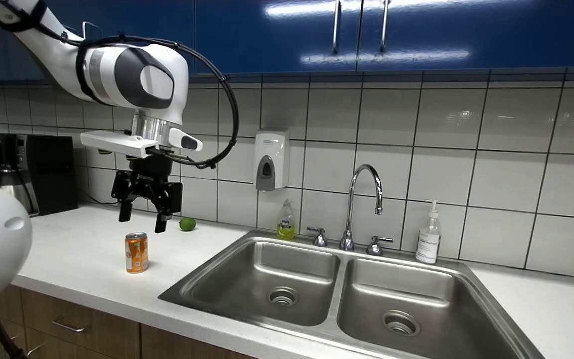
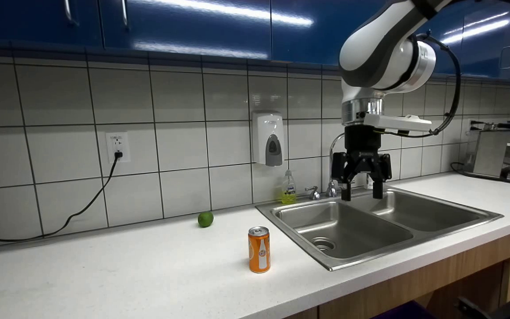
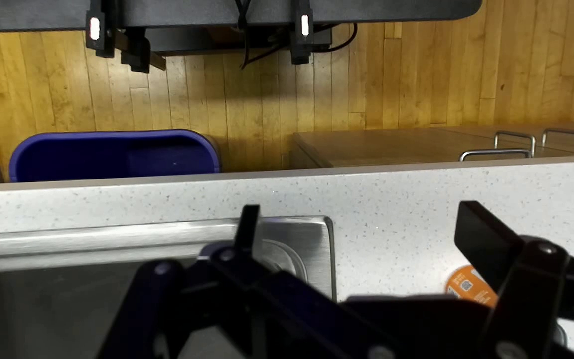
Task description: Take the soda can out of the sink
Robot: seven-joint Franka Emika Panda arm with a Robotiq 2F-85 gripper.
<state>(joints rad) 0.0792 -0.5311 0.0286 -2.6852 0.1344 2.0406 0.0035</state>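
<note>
The orange soda can (image 1: 137, 253) with a silvery top stands upright on the white counter beside the steel sink (image 1: 337, 301), outside its basins. It also shows in an exterior view (image 2: 259, 250). In the wrist view the can (image 3: 471, 285) is partly hidden behind a finger. The sink shows at lower left there (image 3: 314, 244); both basins look free of objects in an exterior view. My gripper (image 1: 142, 219) is open and empty, raised above the counter, apart from the can. It also shows in an exterior view (image 2: 361, 191) and in the wrist view (image 3: 359, 224).
A green round fruit (image 1: 187, 224) lies near the tiled wall. A dish soap bottle (image 1: 286, 222), curved faucet (image 1: 352, 209) and pump bottle (image 1: 428, 237) stand along the sink's back. A wall dispenser (image 2: 268, 138) hangs above. A purple bin (image 3: 117, 154) is below the counter.
</note>
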